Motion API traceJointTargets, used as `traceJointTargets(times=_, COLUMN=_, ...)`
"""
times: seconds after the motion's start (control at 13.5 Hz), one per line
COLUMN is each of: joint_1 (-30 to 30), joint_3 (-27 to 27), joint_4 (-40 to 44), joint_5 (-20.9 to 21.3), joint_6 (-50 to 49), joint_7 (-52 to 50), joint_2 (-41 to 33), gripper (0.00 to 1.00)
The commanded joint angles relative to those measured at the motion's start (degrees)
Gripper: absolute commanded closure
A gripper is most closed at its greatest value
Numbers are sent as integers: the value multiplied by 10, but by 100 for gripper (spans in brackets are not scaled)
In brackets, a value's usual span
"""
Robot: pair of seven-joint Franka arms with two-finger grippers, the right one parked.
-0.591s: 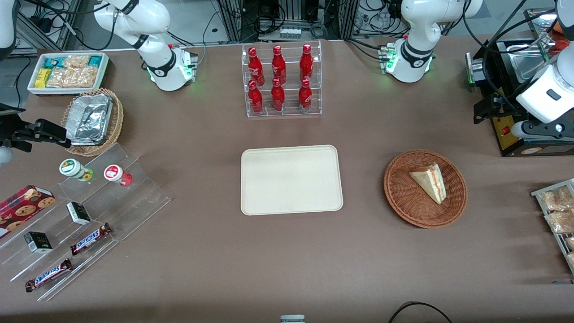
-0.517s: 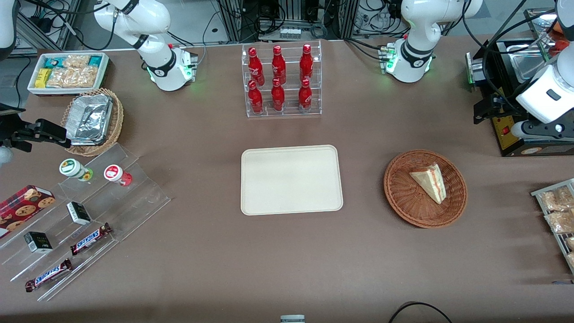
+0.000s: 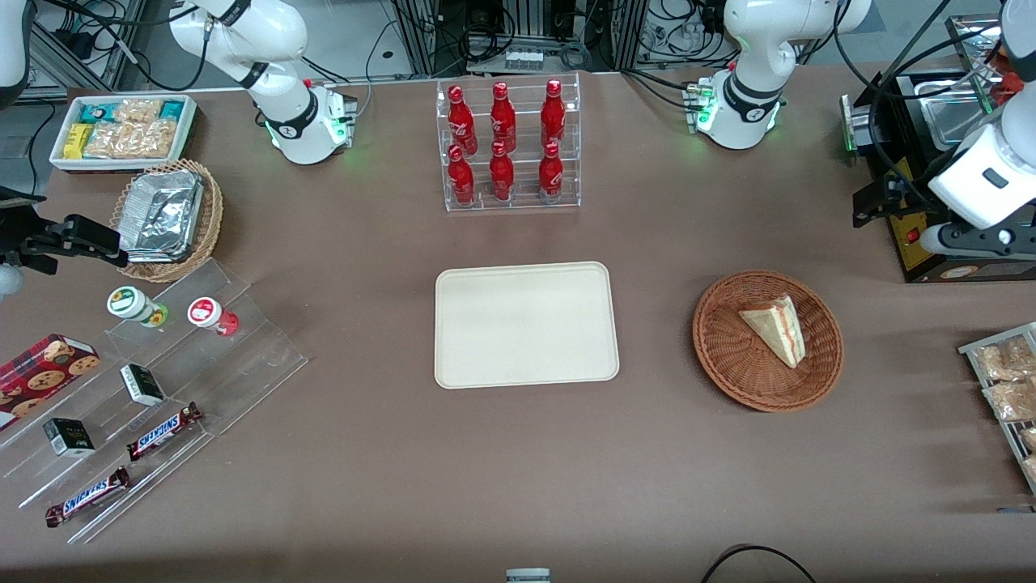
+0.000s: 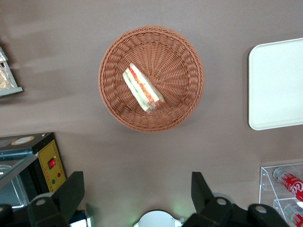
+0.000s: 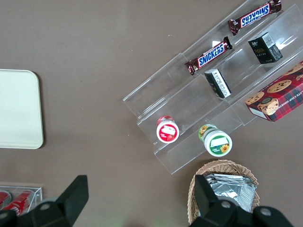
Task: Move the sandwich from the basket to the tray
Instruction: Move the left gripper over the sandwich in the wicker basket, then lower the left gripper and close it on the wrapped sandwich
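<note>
Item: sandwich (image 3: 775, 329), one triangular wedge, lying in the basket (image 3: 728, 356), slightly toward the basket's 1 o'clock in the front view, layered edge facing the working arm's end of the table.

Item: basket, round woven, on the brown table (image 3: 518, 470), well apart from the tray (image 3: 526, 324).

Item: tray, cream, at table centre, with a rack of red bottles (image 3: 508, 144) at its 12 o'clock.

Item: gripper (image 4: 137, 196), raised above the table, well apart from the basket, fingers (image 4: 72, 193) spread wide, nothing between them.
</note>
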Motion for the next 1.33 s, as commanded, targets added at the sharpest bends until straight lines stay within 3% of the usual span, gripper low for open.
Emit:
traceJointTargets(times=0.0, joint_1=4, joint_3=-3, joint_4=-40, joint_5=8, joint_6=42, joint_7=-21, joint_2=2, gripper=0)
traceJointTargets(times=0.52, joint_1=17, joint_3=-2, joint_4=-191, joint_5=9, joint_6=225, joint_7=-69, joint_2=-5, gripper=0)
traceJointTargets(times=1.26, joint_1=14, joint_3=-3, joint_4=-290, joint_5=10, joint_6=394, joint_7=-359, joint_2=33, gripper=0)
